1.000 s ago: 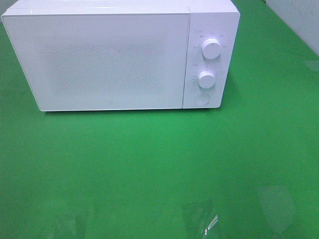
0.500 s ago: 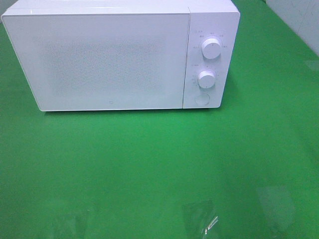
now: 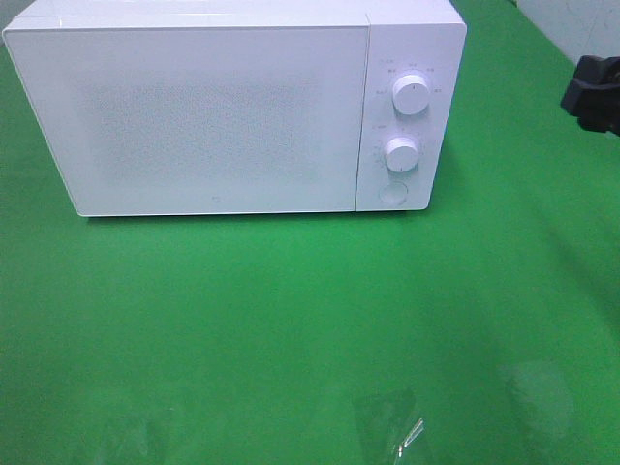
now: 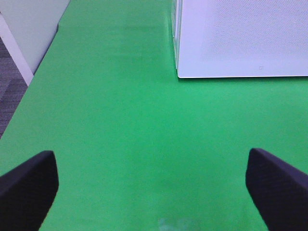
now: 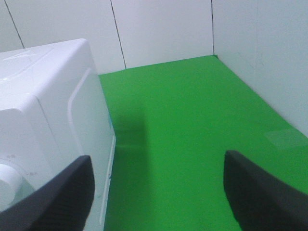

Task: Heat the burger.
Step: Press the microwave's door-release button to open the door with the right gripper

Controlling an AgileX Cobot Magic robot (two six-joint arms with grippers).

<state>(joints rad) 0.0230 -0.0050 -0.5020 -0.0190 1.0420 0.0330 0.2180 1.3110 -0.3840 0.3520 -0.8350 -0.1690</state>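
Standing at the rear of the green table [image 3: 291, 320], the white microwave [image 3: 213, 116] has its door [image 3: 194, 145] closed and its front is opaque. Burger: visible in no view; its location cannot be told. Left gripper [image 4: 154, 187]: jaws spread wide, empty, facing the microwave's left front corner. Right gripper [image 5: 159, 192]: jaws spread, empty, beside the control panel [image 3: 426, 126] side.

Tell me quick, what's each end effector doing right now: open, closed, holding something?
Left end effector: open, holding nothing.
Right end effector: open, holding nothing.
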